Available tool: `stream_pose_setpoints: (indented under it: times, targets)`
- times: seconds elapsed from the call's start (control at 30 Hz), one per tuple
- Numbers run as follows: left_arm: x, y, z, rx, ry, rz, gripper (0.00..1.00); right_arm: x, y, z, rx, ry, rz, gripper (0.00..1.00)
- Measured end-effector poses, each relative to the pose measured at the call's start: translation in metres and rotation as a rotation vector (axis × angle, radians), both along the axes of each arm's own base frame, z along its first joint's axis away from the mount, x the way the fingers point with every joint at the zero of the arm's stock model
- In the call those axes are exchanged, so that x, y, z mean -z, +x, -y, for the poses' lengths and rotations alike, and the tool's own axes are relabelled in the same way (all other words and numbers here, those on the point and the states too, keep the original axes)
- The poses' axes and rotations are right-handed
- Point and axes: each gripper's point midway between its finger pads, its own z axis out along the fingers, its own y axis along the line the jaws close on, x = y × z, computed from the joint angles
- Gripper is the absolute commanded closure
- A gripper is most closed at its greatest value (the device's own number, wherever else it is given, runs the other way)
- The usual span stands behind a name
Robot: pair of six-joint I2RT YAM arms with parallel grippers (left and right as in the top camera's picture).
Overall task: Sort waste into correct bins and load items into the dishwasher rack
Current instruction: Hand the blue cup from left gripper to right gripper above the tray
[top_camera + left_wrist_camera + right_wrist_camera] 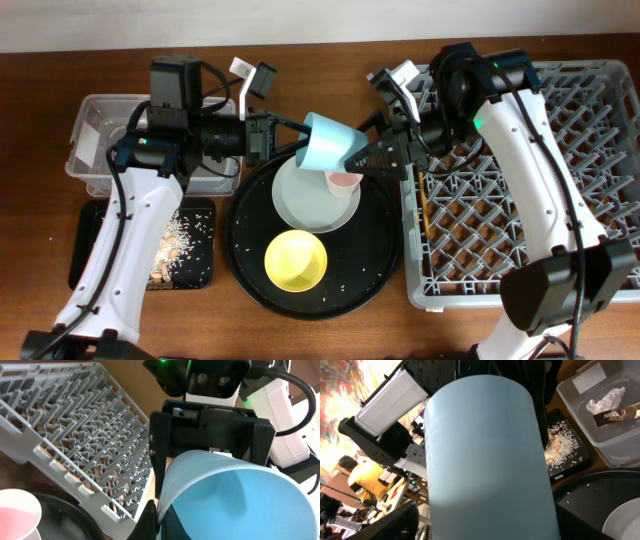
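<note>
Light-blue cup point(485, 460) mid-frame: left tool point(297, 130) pinches its rim, right tool point(362, 158) straddles it, clamping unclear. Handover step, I reckon; next: close right, release left.

- Table point(40, 60): brown wood-grain top, reaching the left, right and bottom edges of the overhead view.
- Pale strip point(300, 18) beyond the table's far edge: off-white and plain. Wall or floor, cannot tell.
- Light: even, from above. Shadows on the wood are soft, with a faint sheen near the far edge.
- Right wrist view, left side, shows the room beyond the table.
- Patterned surface point(345, 385), upper left: swirls of orange, yellow and red, blurred. What it is, cannot tell.
- 1 person point(365, 477), dark hair and yellow top, low at the left.
- Desks point(395, 492) beside the person, cluttered with dark equipment. Detail too small to read.
</note>
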Motion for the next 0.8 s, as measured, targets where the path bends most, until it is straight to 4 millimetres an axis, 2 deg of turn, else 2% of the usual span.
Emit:
stream_pose_setpoints:
  times: [0.17, 0.27, 0.3, 0.33, 0.37, 0.43, 0.67, 0.7, 0.73, 0.8]
  targets:
    - [-0.006, 0.001, 0.001, 0.010, -0.019, 0.023, 1.00, 0.000, 0.000, -0.002, -0.007, 0.005, 0.018, 0.40]
    - [-0.007, 0.001, 0.001, 0.011, -0.021, 0.021, 0.99, 0.000, 0.001, -0.003, -0.009, 0.009, 0.035, 0.41]
    - [-0.007, 0.001, 0.001, 0.009, -0.020, 0.022, 0.94, 0.000, 0.002, -0.003, -0.009, 0.011, 0.044, 0.41]
    - [-0.006, 0.002, 0.000, 0.007, -0.019, 0.022, 0.83, 0.000, 0.004, -0.004, -0.009, 0.014, 0.057, 0.41]
    - [-0.006, 0.002, 0.000, 0.004, -0.016, 0.023, 0.82, 0.000, 0.004, -0.005, -0.010, 0.015, 0.064, 0.41]
    - [0.000, 0.000, -0.001, -0.008, 0.000, -0.036, 0.82, -0.001, 0.006, -0.006, -0.014, 0.030, 0.094, 0.46]
    - [0.015, -0.010, -0.003, -0.015, 0.035, -0.152, 0.82, -0.001, 0.013, -0.003, 0.000, 0.035, 0.124, 0.46]
    - [0.017, -0.010, -0.003, -0.021, 0.045, -0.161, 0.78, -0.001, 0.014, -0.001, 0.007, 0.033, 0.125, 0.46]
    - [0.020, -0.009, -0.004, -0.031, 0.056, -0.162, 0.64, -0.001, 0.017, 0.002, 0.017, 0.031, 0.127, 0.47]
    - [0.027, -0.003, -0.006, -0.068, 0.097, -0.151, 0.54, -0.001, 0.018, 0.004, 0.023, 0.029, 0.128, 0.48]
